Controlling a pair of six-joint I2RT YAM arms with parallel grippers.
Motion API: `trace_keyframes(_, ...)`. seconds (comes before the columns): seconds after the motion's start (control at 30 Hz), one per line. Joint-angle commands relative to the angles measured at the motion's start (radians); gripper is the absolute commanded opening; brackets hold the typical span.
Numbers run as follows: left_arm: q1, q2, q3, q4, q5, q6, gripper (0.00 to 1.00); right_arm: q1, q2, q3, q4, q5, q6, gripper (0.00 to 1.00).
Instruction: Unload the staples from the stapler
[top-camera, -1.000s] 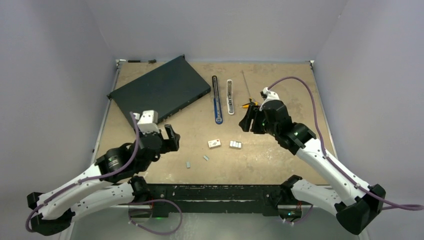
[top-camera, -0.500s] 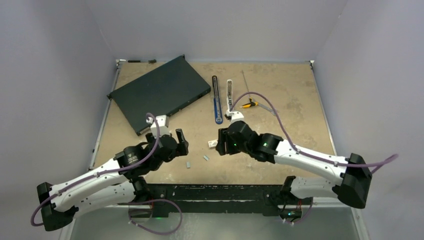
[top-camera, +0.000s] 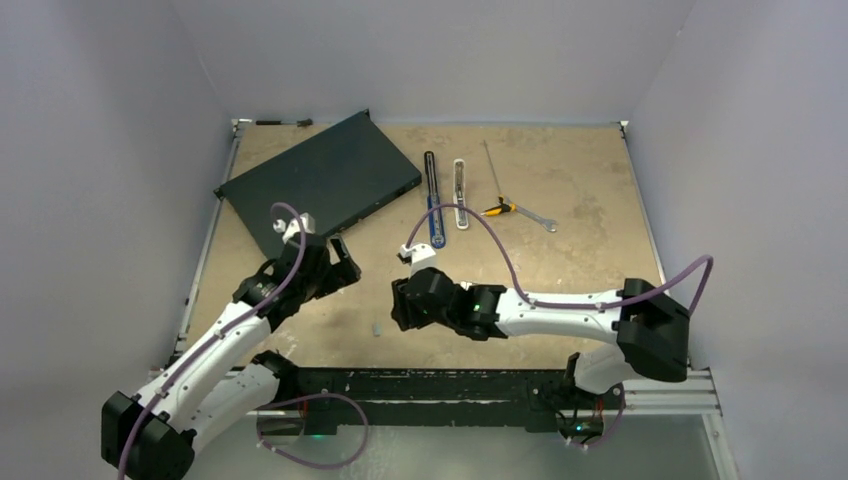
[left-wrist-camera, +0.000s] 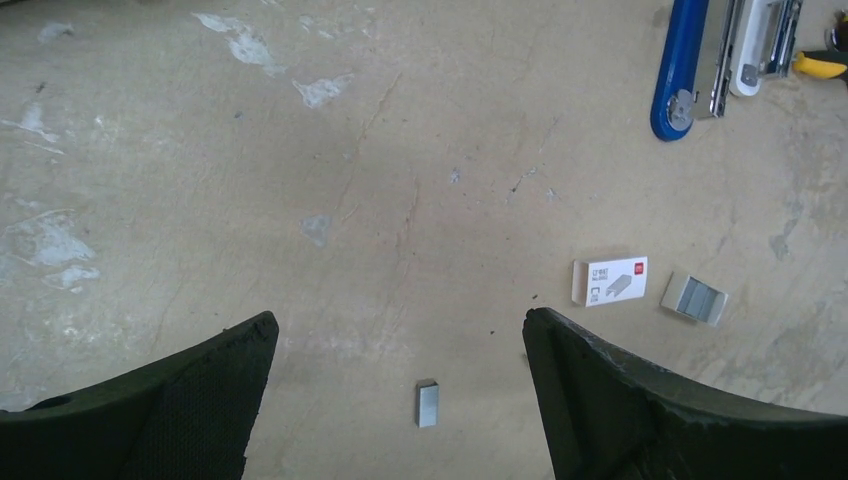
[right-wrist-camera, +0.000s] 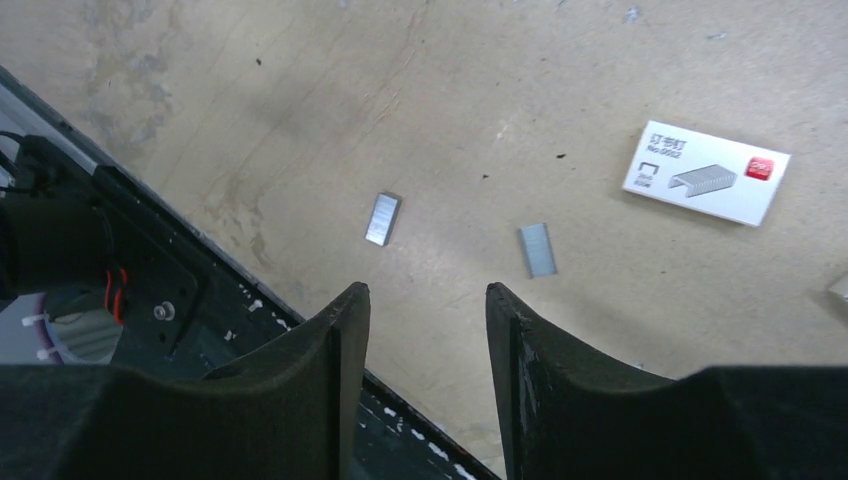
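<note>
Grey staples (right-wrist-camera: 382, 219) loose on tan table (right-wrist-camera: 600, 330) near its front edge, left claw (left-wrist-camera: 395, 335) spread wide, right claw (right-wrist-camera: 425, 300) half open.

White box (right-wrist-camera: 705, 186): "订书钉" printed; smaller line, red logo unreadable.

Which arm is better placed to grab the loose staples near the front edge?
Right. The right gripper hangs open just short of two staples; the left gripper, also open, is farther off.

left gripper (left-wrist-camera: 397, 325) gaping wide | lil staple strip (left-wrist-camera: 427, 404) sitting right in the gap | white box (left-wrist-camera: 609, 281) just beside a staple block (left-wrist-camera: 694, 297); blue bar (left-wrist-camera: 680, 60) up top right
</note>
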Motion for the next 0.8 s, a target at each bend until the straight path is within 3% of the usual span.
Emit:
trace_keyframes(0.0, 0.029, 0.004, 0.046, 0.057, 0.143, 0.058, 0.91, 0.029, 0.025, 0.081, -0.050, 0.045, 0.007, 0.48)
trace_keyframes(0.2, 0.029, 0.013, 0.085, 0.079, 0.163, 0.127, 0.88, 0.030, 0.095, 0.145, -0.271, 0.096, 0.008, 0.50)
trace_keyframes(0.37, 0.030, -0.095, 0.165, -0.002, 0.126, 0.210, 0.88, 0.016, 0.114, 0.143, -0.294, 0.049, -0.049, 0.53)
trace_keyframes(0.53, 0.030, -0.073, 0.297, -0.133, 0.014, 0.349, 0.89, -0.004, 0.182, 0.162, -0.292, 0.003, -0.125, 0.53)
trace_keyframes(0.77, 0.030, -0.058, 0.289, -0.055, 0.004, 0.419, 0.88, -0.114, 0.219, 0.178, -0.244, -0.077, -0.219, 0.51)
